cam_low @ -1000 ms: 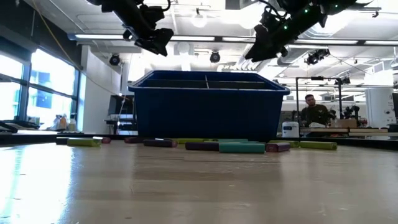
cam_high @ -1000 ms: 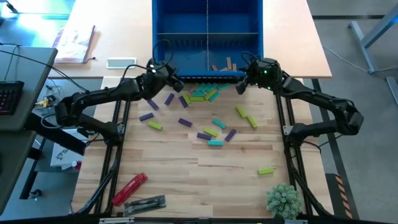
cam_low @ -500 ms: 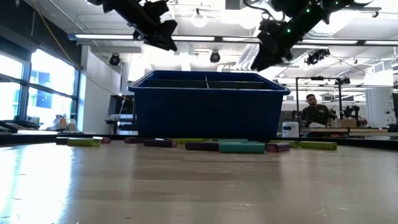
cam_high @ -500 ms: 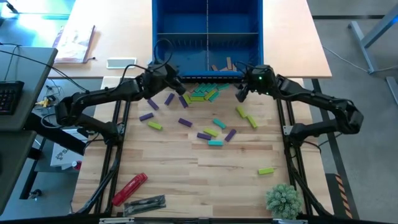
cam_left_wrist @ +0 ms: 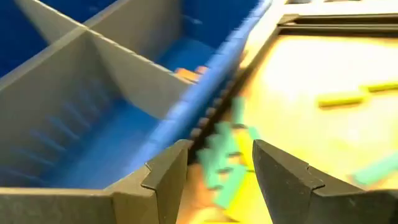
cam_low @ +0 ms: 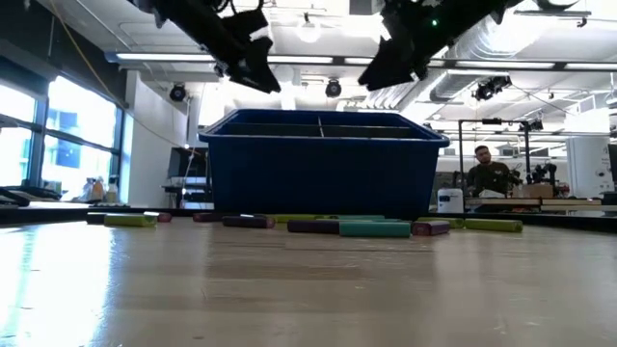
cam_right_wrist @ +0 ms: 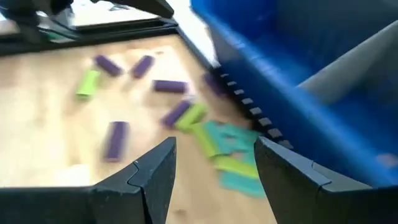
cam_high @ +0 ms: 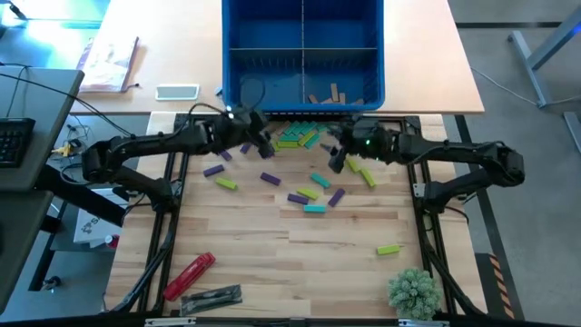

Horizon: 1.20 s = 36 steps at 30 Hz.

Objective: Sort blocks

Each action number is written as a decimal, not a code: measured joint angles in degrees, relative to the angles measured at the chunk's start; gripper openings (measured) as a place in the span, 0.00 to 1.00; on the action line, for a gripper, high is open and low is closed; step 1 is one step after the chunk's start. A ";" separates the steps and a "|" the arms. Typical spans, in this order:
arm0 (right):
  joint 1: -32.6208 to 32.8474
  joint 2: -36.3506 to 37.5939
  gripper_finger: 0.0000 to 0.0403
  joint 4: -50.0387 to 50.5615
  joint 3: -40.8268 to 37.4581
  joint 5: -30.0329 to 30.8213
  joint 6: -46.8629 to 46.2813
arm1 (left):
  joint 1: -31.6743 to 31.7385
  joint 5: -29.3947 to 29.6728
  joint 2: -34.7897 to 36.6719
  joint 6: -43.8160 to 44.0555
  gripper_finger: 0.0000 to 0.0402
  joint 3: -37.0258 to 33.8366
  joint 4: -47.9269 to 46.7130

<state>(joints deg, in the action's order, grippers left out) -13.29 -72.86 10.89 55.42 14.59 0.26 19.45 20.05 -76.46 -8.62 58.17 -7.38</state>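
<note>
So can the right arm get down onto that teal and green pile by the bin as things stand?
Probably yes. The right gripper hangs open and empty just right of the pile of blocks; nothing lies between, though the blue bin wall crowds its far side.

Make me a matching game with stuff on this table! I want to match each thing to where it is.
Things:
1. tan blocks
2. red tool
3. small green plant
4. teal blocks

Places:
A. near-left part of the table
B. piled just in front of the blue bin
C. inside the blue bin
D. near-right corner of the table

Pairs: 1-C, 2-A, 3-D, 4-B
</note>
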 joint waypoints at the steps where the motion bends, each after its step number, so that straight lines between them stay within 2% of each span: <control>1: 1.68 -0.53 0.50 -0.38 0.00 0.15 -2.09 | -1.28 0.05 0.50 1.41 0.41 -0.56 -0.28; 8: 11.50 -6.47 0.50 -0.91 0.00 6.18 -12.51 | -9.45 1.10 2.65 8.53 0.41 -5.66 -0.37; 13: 14.09 -13.10 0.50 -2.70 0.00 8.59 -21.32 | -12.58 2.27 2.71 12.80 0.41 -10.24 1.56; 20: 13.60 -24.25 0.50 -13.54 0.00 8.19 -21.30 | -14.54 3.32 2.71 15.34 0.41 -19.06 11.67; 25: 11.30 -28.33 0.50 -23.26 0.00 7.86 -20.85 | -14.64 3.53 2.71 16.02 0.41 -25.12 21.15; 30: 7.93 -32.90 0.50 -25.18 0.00 12.15 -20.15 | -14.63 4.56 2.71 16.04 0.41 -31.56 31.63; 36: 4.24 -38.11 0.50 -31.53 -0.04 12.30 -21.80 | -14.63 4.76 2.69 16.05 0.41 -36.37 35.55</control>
<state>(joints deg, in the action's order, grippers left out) -9.05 -110.97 -20.65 55.37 26.89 -21.53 4.82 24.81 -73.77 7.43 21.81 28.18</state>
